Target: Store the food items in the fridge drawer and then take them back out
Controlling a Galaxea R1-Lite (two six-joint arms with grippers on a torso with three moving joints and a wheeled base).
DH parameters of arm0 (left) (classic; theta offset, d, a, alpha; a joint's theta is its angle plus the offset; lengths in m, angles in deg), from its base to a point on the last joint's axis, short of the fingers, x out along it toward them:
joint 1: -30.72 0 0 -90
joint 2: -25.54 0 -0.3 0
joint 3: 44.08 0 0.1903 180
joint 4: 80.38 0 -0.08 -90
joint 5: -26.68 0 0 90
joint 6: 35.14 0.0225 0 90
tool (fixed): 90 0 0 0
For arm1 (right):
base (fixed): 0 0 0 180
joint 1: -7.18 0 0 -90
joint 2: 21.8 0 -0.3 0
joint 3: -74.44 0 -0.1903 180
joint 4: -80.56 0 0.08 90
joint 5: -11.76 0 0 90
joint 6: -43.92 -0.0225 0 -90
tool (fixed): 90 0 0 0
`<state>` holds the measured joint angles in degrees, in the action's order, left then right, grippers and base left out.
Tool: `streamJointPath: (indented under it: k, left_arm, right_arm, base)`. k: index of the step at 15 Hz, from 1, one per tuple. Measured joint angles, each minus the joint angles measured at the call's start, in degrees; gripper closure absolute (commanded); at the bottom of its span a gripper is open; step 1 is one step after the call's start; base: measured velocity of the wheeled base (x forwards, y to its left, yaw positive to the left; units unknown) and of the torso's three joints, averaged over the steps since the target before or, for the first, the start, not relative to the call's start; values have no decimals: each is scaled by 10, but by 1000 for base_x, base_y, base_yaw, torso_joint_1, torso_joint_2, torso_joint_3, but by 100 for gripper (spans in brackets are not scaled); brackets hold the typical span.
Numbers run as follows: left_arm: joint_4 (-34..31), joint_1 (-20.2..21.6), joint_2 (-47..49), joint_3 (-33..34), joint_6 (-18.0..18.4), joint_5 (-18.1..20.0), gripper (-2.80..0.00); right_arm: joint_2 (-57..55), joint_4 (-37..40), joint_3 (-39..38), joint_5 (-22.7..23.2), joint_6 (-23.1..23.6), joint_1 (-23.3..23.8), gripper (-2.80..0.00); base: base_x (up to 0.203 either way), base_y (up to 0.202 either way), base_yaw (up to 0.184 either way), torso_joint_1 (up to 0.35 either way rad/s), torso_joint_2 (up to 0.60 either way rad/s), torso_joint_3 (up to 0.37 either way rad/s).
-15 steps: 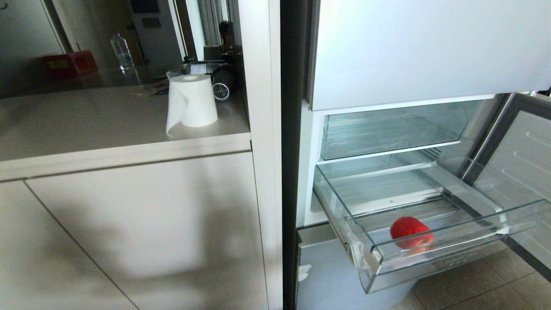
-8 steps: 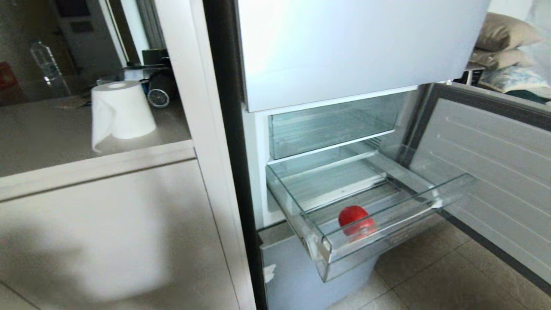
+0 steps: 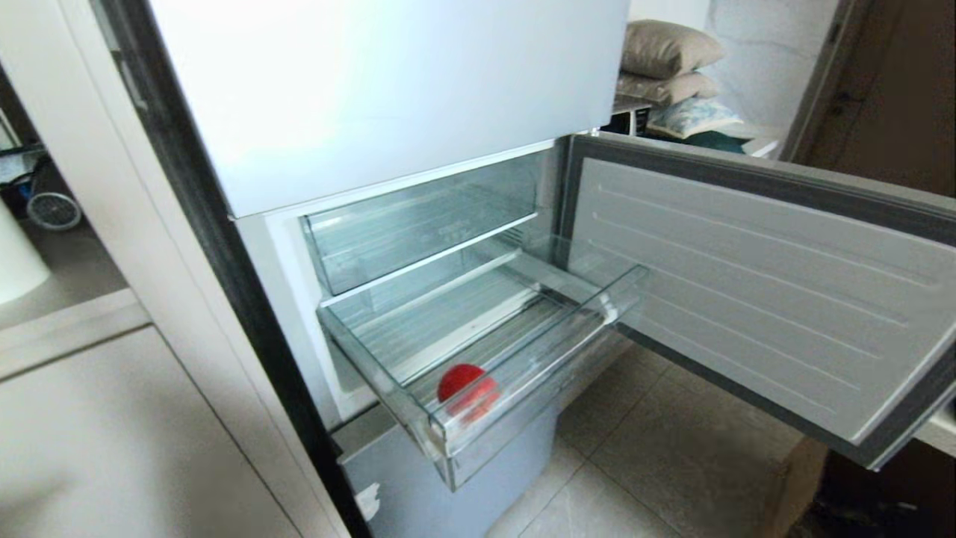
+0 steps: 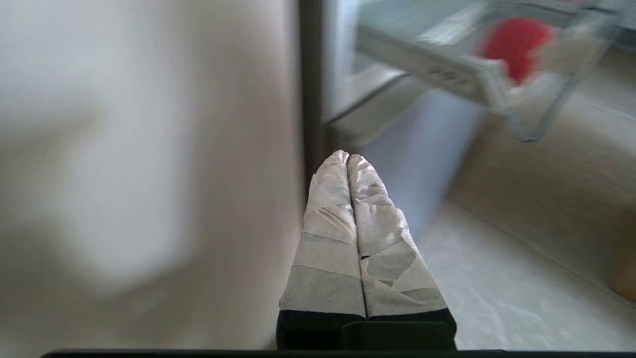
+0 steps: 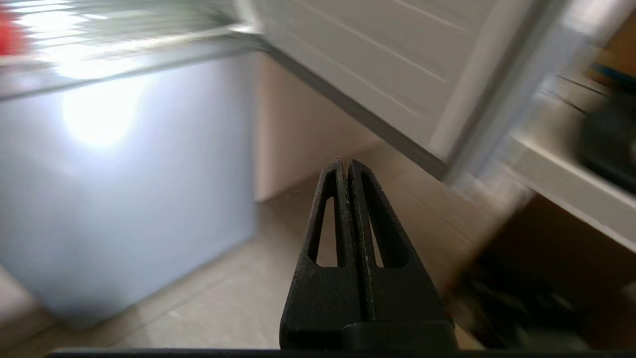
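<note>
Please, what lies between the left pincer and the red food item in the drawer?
In the left wrist view, the shut left pincer points at the lower fridge front's left edge; between it and the red food item stand the pale blue lower fridge front and the clear drawer's front lip.

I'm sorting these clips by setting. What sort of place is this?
Most likely a home kitchen: a pale fridge with its door swung open and a clear drawer pulled out, a light counter beside it, and cushions stacked in the room behind.
</note>
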<state>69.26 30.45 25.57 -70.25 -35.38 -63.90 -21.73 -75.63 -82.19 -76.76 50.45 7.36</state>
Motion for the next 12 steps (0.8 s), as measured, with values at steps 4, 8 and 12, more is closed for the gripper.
streamJointPath:
  k: [4,8,12]
  left_arm:
    - [0,0,0,0,0,0,0]
    - [0,0,0,0,0,0,0]
    - [0,0,0,0,0,0,0]
  right_arm:
    - [0,-1,0,4,-2,0,0]
    - [-28,-26,36,-31,-28,0,0]
    - [-168,-43,123,-90,-133,47,0]
  base:
    - [-2,2,-92,2,3,2]
    - [0,0,0,0,0,0]
    - [0,0,0,0,0,0]
